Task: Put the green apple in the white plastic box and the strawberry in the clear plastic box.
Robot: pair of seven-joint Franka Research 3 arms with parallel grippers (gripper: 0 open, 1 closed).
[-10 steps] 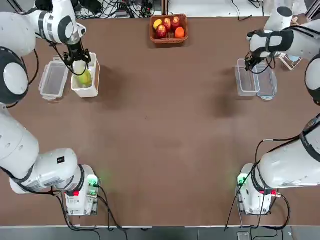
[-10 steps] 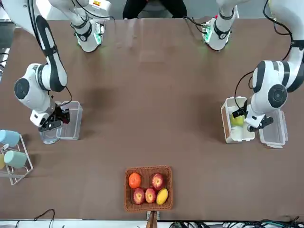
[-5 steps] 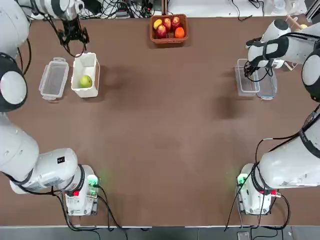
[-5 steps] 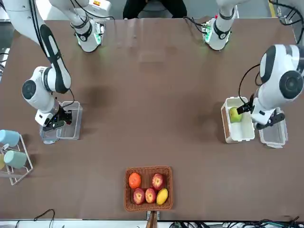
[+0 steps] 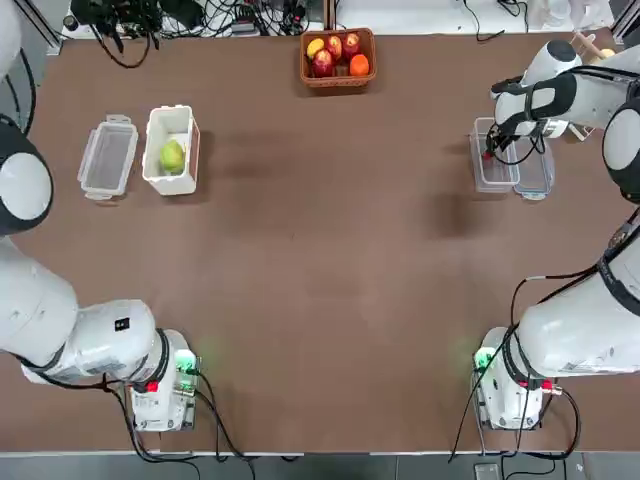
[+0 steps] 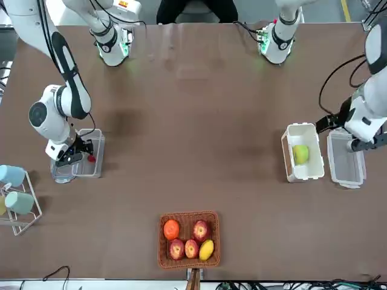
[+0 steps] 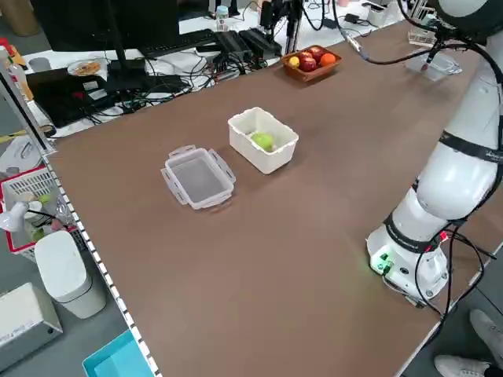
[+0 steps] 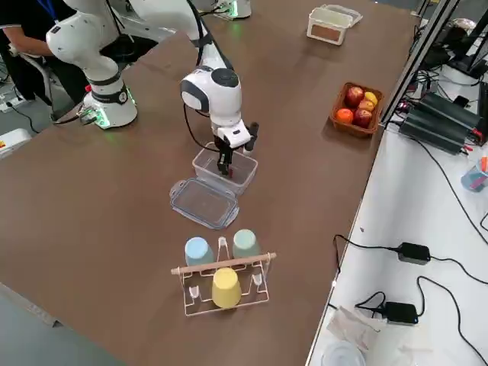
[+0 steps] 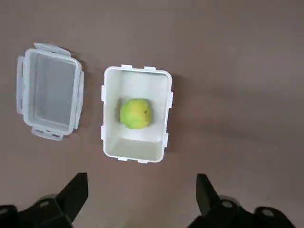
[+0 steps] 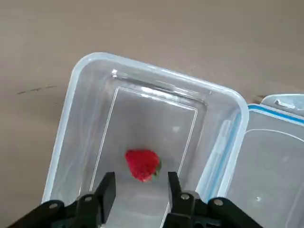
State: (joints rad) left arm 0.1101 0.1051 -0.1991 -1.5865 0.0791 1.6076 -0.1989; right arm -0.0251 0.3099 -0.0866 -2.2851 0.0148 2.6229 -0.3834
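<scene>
The green apple [image 5: 172,156] [image 9: 136,113] lies inside the white plastic box [image 5: 170,112] [image 9: 135,70] at the table's far left. My left gripper [image 9: 140,185] hangs open high above that box, holding nothing. The strawberry [image 10: 142,164] [image 6: 91,158] sits on the floor of the clear plastic box [image 10: 156,114] [image 5: 495,178] at the far right. My right gripper [image 10: 140,183] [image 5: 490,148] reaches down into this box just over the berry. It is open, with a small gap between each finger and the berry.
A bluish clear lid [image 5: 535,170] lies right beside the clear box. A clear tabbed lid lies left of the white box. A fruit basket [image 5: 304,60] is at the far middle edge. A rack of cups [image 6: 18,202] stands beyond the clear box.
My left gripper lifted up and away from the white box, leaving the apple inside. My right gripper opened and let go of the strawberry in the clear box.
</scene>
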